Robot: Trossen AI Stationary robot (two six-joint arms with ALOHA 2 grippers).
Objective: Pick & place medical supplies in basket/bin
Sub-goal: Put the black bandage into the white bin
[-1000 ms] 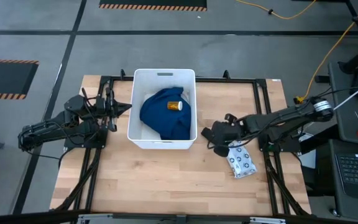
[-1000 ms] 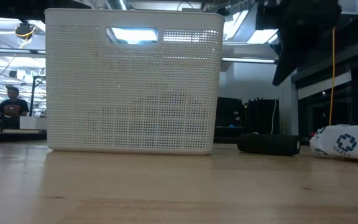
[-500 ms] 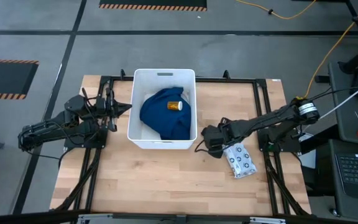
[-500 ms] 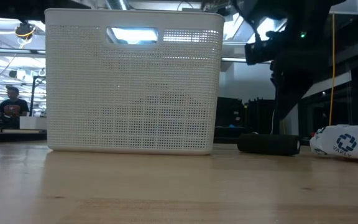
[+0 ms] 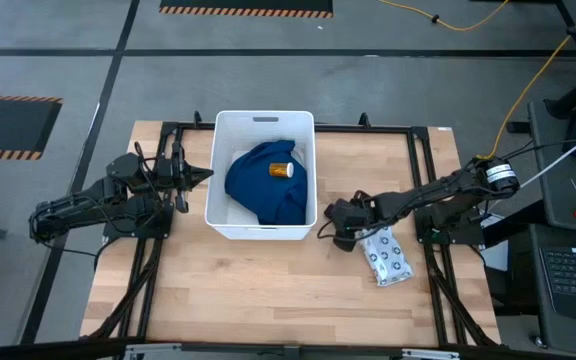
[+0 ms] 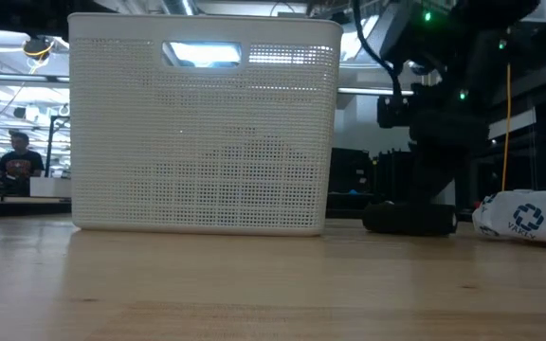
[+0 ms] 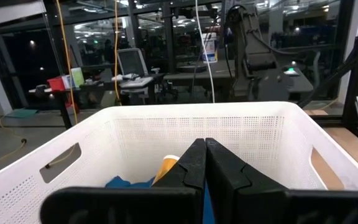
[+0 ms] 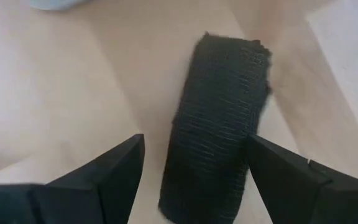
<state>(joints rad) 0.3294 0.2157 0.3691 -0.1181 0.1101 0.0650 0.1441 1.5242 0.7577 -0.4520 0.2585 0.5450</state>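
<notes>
- High view: the white tub (image 5: 218, 150) holds the blue cloth (image 5: 263, 190) with the orange bottle (image 5: 281, 170) lying on top, so I judge two of the four supplies done. My right gripper (image 5: 336, 228) is low over the table between the tub and the dotted packet (image 5: 388, 258), which lies just beside my wrist on the side away from the tub. My left gripper (image 5: 200, 174) waits just outside the tub's other wall.
- Low view: the black oblong (image 6: 409, 220) lies on the wood directly below my right gripper, with the packet (image 6: 529, 216) near it. Neither is in the tub (image 6: 203, 123), so both are left to do.
- Left wrist view: my left fingers (image 7: 197, 165) are pressed together, holding nothing, pointing over the rim into the tub (image 7: 241, 134), where a bit of orange bottle (image 7: 166, 168) and blue cloth (image 7: 129, 182) show.
- Right wrist view: my right fingers (image 8: 120, 168) are spread wide, one on each side of the black oblong (image 8: 219, 149). I cannot tell whether they touch it. I judge the oblong is not yet gripped; closing, lifting and carrying come next, then the packet.
</notes>
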